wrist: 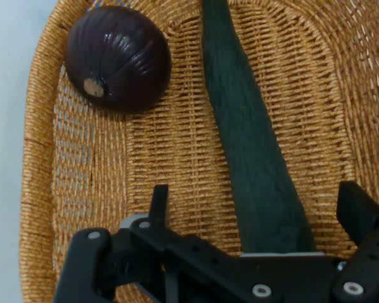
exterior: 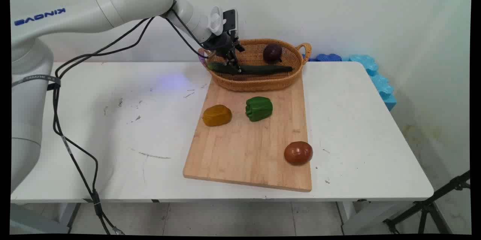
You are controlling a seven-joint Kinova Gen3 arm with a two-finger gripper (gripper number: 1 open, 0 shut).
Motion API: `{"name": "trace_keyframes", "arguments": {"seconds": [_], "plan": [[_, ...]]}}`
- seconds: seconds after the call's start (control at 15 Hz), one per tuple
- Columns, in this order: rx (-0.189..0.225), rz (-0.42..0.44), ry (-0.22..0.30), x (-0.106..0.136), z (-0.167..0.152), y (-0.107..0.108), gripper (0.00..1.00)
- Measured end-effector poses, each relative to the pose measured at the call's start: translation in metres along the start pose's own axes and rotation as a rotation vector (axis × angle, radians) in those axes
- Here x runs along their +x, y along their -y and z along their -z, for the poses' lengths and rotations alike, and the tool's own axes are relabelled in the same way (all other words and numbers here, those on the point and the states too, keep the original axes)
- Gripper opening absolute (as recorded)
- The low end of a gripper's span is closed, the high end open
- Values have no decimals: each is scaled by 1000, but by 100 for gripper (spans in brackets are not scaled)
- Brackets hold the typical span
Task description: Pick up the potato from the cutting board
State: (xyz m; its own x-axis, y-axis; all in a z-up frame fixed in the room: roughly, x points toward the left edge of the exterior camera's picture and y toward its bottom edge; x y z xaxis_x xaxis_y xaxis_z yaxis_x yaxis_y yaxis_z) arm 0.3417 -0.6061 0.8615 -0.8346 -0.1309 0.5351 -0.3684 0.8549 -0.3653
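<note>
Nearest first, with the basket as the landmark:
Tomato: the red-brown tomato (exterior: 298, 153) sits near the front right corner of the cutting board (exterior: 244, 150), well apart from the basket.
Yellow pepper: the yellow pepper (exterior: 217, 115) lies on the board nearer the camera than the basket, below its left end.
Green pepper: the green pepper (exterior: 259, 108) stands just beside the yellow one, a little closer to the basket's front rim.
Basket: the wicker basket (exterior: 259, 82) rests on the far end of the board, handles at either end.
Cucumber: the dark green cucumber (wrist: 252, 158) lies inside the basket, its long axis running along the basket's length, near the front wall.
Claw: the gripper (exterior: 233, 68) reaches down into the basket's left end, right over the cucumber's left half; in the hand view its fingers (wrist: 158, 203) stand wide apart on either side of the cucumber, not pressing it.
Onion: the purple onion (wrist: 119, 58) sits in the basket's far right part, apart from the cucumber and the claw.
</note>
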Motion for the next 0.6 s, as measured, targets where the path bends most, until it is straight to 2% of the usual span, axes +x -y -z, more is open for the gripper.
{"name": "trace_keyframes", "arguments": {"seconds": [0.27,0.6], "plan": [[11,22,-3,5,12,1,100],[17,125,-1,14,50,-10,100]]}}
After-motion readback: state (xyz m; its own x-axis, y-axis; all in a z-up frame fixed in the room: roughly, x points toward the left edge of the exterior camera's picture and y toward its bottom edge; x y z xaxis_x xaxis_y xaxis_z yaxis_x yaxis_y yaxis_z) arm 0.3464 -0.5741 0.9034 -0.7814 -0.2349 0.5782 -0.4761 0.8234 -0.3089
